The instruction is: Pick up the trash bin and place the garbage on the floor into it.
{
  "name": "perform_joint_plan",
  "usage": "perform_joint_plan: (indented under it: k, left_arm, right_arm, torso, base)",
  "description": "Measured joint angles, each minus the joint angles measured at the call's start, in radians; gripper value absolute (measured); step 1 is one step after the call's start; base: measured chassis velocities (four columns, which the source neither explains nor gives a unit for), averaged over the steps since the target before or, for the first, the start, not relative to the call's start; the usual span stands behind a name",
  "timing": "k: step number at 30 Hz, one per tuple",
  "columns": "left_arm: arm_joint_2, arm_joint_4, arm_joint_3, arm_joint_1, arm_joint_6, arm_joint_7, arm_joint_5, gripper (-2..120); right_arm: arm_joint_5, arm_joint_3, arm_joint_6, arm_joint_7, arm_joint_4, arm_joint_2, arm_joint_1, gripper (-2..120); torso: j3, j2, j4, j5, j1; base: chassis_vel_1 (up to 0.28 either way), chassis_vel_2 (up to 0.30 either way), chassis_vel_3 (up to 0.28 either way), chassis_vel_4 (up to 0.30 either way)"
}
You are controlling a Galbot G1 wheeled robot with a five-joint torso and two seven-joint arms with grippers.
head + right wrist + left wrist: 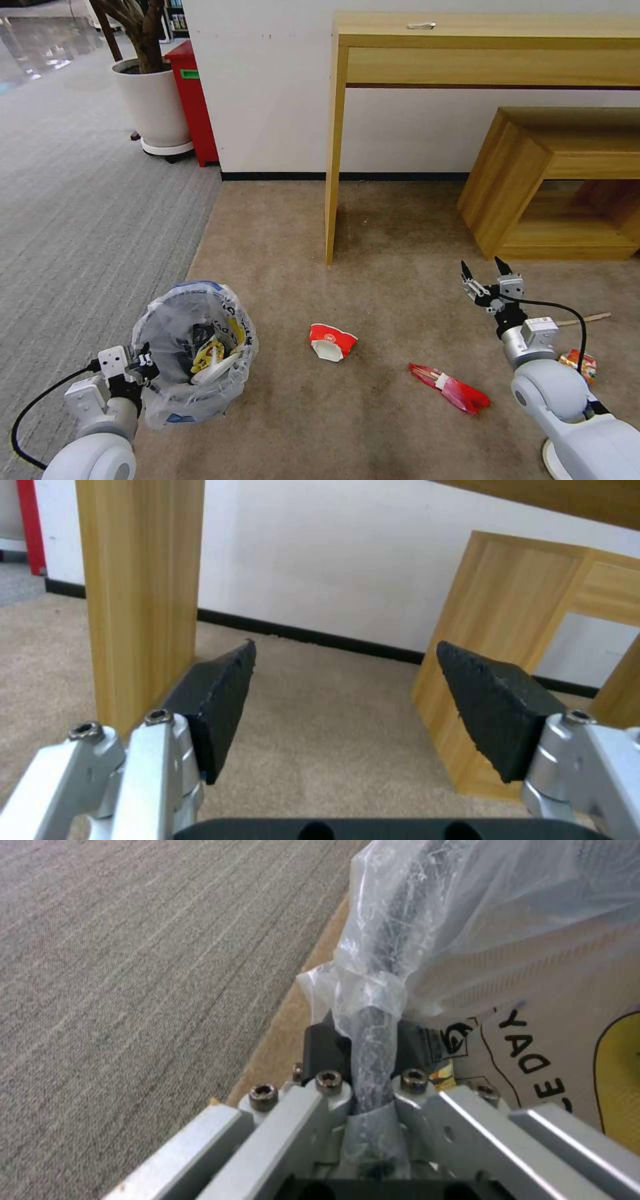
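Observation:
The trash bin [193, 350], lined with a crinkled clear bag with blue print, hangs at lower left with wrappers and a white piece inside. My left gripper [143, 365] is shut on the bin's near rim; the left wrist view shows the bag-covered rim [373, 1040] pinched between the black pads. On the beige carpet lies garbage: a crushed red and white paper cup [331, 341], a red wrapper [450, 388], a wooden stick [587, 320] and a small orange and red packet [580, 364]. My right gripper [485, 270] hovers open above the carpet, past the red wrapper, with nothing between its fingers [220, 705].
A tall wooden desk [337, 147] and a low wooden shelf [507, 180] stand against the white wall ahead. A potted plant [152, 100] and a red box [193, 100] are at far left. Grey carpet [80, 220] lies left of the beige one.

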Motion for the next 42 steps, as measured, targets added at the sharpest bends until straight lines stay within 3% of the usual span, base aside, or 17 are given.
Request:
perform_joint_plan:
  k: [30, 33, 42]
  left_arm:
    - [-0.002, 0.003, 0.001, -0.003, 0.002, -0.001, -0.001, 0]
    - [-0.003, 0.007, 0.001, -0.005, 0.002, -0.002, -0.001, 0]
    - [-0.003, 0.023, 0.003, -0.015, 0.003, -0.002, -0.002, 0]
  right_arm:
    - [-0.005, -0.023, 0.011, 0.002, -0.017, 0.004, 0.014, 70]
    - [0.004, -0.029, 0.01, 0.005, -0.015, 0.004, 0.014, 73]
    - [0.018, -0.097, -0.005, 0.013, -0.016, 0.0, 0.061, 98]
  torso:
    - [0.0, 0.0, 0.0, 0.0, 0.0]
    - [0.0, 0.0, -0.0001, 0.0, 0.0]
    - [0.0, 0.0, -0.0001, -0.0001, 0.0]
  base:
    - [-0.057, 0.057, 0.055, -0.057]
    - [-0.063, 0.074, 0.044, -0.073]
    - [-0.03, 0.019, 0.03, -0.03]
